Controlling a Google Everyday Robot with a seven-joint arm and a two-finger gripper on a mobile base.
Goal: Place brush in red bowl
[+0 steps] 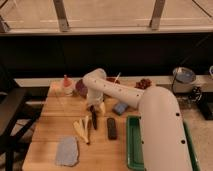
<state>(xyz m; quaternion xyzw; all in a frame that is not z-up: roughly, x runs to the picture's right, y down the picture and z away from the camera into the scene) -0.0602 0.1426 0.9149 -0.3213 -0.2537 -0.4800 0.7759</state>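
Observation:
The brush (94,120) is a slim dark stick lying on the wooden table (55,117), pointing away from me, just right of the banana peel. My gripper (93,108) hangs from the white arm's elbow (95,80) and is down at the brush's far end, touching or almost touching it. The brush still lies flat on the wood. A small part of the red bowl (110,80) peeks out behind the arm's upper link at the back of the table, with a pale stick leaning over it.
A dark purple bowl (79,88) and an orange-capped bottle (65,84) stand at the back left. A banana peel, a black block (112,128), a blue sponge (120,108), a grey cloth (67,151) and a green tray (133,147) lie around the brush.

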